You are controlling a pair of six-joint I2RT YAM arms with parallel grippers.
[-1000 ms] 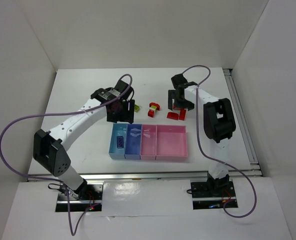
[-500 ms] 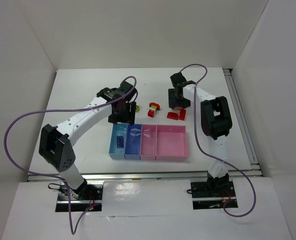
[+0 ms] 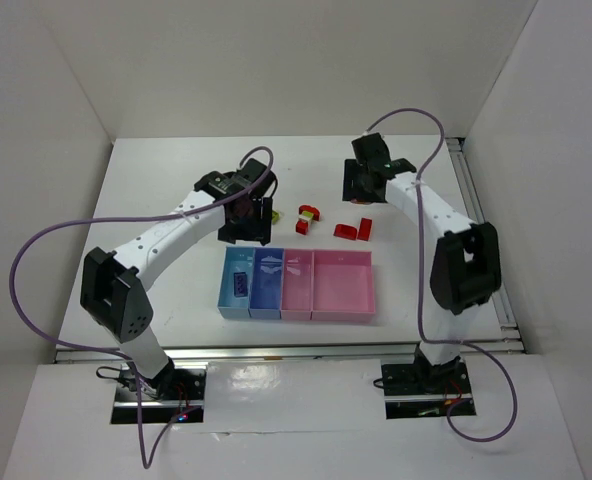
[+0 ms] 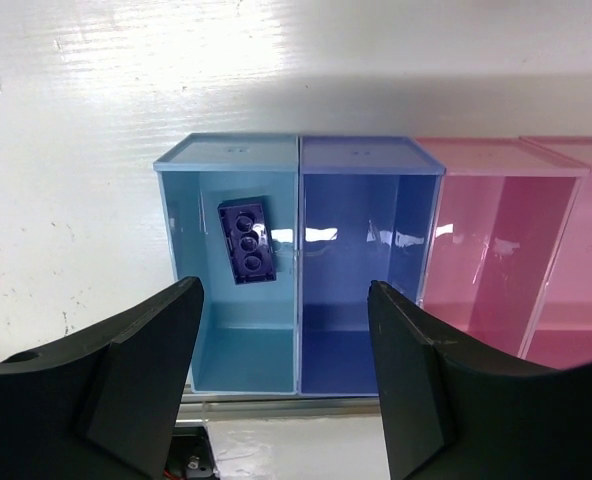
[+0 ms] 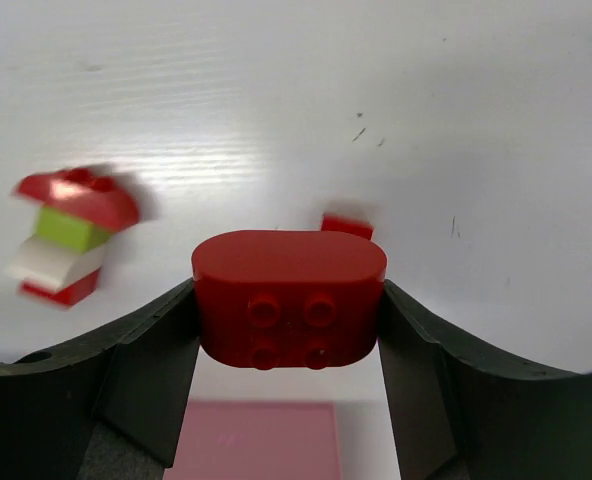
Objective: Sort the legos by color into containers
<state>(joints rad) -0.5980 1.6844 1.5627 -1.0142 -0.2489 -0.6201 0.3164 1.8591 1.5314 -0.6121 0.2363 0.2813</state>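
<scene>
Between the fingers of the right tool (image 5: pixel 288 330), above the worktop (image 5: pixel 426 100), a red brick (image 5: pixel 288 295) sits clamped, so the carry is in hand; next it needs moving over the pink tray (image 5: pixel 258 440) in front of that tool, while the left tool (image 4: pixel 286 340) hangs open and empty.

The white bench (image 3: pixel 156 180) carries four trays touching in a row: light blue tray (image 3: pixel 234 306), darker blue tray (image 3: pixel 266 302), pink tray (image 3: pixel 297 297), wider pink tray (image 3: pixel 344 292). Beyond them lie loose bricks: a red brick (image 3: pixel 346 231) just beside a second red brick (image 3: pixel 365 229), a red, yellow-green and white cluster (image 3: pixel 306 216) to their left, and a yellow-green brick (image 3: pixel 274 215) further left.
</scene>
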